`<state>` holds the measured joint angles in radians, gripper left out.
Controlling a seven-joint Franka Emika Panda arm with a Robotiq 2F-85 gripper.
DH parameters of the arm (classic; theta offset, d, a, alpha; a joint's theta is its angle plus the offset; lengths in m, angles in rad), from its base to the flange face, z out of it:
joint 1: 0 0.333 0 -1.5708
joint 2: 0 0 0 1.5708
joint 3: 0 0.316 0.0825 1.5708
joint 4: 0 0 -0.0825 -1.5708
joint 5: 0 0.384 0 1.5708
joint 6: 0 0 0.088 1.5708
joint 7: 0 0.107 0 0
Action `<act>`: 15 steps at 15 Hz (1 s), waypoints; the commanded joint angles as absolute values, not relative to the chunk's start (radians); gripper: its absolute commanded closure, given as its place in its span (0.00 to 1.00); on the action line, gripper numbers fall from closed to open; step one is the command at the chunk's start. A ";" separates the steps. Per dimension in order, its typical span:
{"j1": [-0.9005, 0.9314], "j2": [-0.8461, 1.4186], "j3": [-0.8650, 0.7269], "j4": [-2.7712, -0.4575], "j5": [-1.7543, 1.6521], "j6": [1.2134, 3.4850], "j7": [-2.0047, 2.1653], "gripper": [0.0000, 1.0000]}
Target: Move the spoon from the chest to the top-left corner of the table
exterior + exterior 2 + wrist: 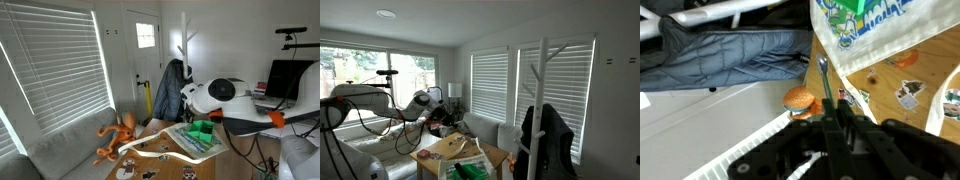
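In the wrist view my gripper (832, 108) is shut on a thin dark spoon (825, 78). The spoon's end sticks out past the fingertips, over the edge of the brown wooden table (930, 60). The head of an orange octopus toy lies just beside the fingers at that edge. In both exterior views the arm reaches over the table (152, 127) (496, 155); the spoon is too small to see there. No chest shows in any view.
A white printed cloth (875, 35) with a green object (201, 129) on it covers much of the table, with small stickers (908, 93) beside it. An orange octopus toy (118, 136) sits on the grey sofa (60, 150). A coat rack (542, 110) holds a dark jacket.
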<state>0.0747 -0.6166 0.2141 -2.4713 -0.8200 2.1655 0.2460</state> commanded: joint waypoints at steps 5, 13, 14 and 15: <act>0.091 -0.197 0.415 -2.236 -1.117 2.067 0.355 0.98; 0.225 0.122 0.362 -2.032 -1.405 2.069 0.301 0.98; 0.246 0.157 0.364 -2.010 -1.430 2.069 0.290 0.98; 0.261 0.174 0.363 -1.995 -1.435 2.080 0.272 0.98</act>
